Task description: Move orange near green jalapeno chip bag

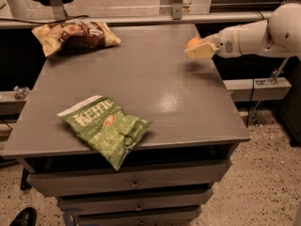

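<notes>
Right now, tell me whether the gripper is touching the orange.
Touching. The camera view shows the gripper, above the table's right edge, clasping the orange with no gap between them.

Table (155,79) carries green jalapeno chip bag (106,126), tan chip bag (75,34); tool (195,49) holds orange (193,43) above right edge.
</notes>
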Controlling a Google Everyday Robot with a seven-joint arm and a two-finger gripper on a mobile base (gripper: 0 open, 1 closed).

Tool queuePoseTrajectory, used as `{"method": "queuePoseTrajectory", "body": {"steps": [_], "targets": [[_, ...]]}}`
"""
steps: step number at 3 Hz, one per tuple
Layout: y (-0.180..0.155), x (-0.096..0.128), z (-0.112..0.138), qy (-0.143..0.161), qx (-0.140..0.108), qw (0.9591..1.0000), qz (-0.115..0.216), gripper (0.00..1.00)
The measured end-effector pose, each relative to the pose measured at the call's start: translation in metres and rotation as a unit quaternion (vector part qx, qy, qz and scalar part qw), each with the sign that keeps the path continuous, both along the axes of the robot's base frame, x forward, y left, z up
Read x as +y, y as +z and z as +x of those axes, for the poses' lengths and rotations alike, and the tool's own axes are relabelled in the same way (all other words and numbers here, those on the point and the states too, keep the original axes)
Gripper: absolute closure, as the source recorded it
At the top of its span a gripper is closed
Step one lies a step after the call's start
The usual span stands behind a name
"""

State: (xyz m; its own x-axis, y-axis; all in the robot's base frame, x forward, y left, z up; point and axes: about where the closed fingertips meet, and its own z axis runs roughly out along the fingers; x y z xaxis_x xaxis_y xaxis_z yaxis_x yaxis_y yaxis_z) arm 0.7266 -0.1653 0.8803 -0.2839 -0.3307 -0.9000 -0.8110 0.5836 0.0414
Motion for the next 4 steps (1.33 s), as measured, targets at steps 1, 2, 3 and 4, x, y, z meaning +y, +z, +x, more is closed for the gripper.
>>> {"method": "queuePoseTrajectory", "body": {"steps": [1, 2, 3, 4], "targets": [[0.027, 0.016, -0.027, 0.039, -0.003, 0.9991, 0.013, 1.0], [0.055, 0.023, -0.061, 0.081, -0.001, 0.9966, 0.018, 1.0], [0.053, 0.026, -0.067, 0.093, 0.006, 0.9955, 0.016, 1.0], [0.051, 0.036, -0.072, 0.113, 0.004, 0.9934, 0.018, 1.0]]}}
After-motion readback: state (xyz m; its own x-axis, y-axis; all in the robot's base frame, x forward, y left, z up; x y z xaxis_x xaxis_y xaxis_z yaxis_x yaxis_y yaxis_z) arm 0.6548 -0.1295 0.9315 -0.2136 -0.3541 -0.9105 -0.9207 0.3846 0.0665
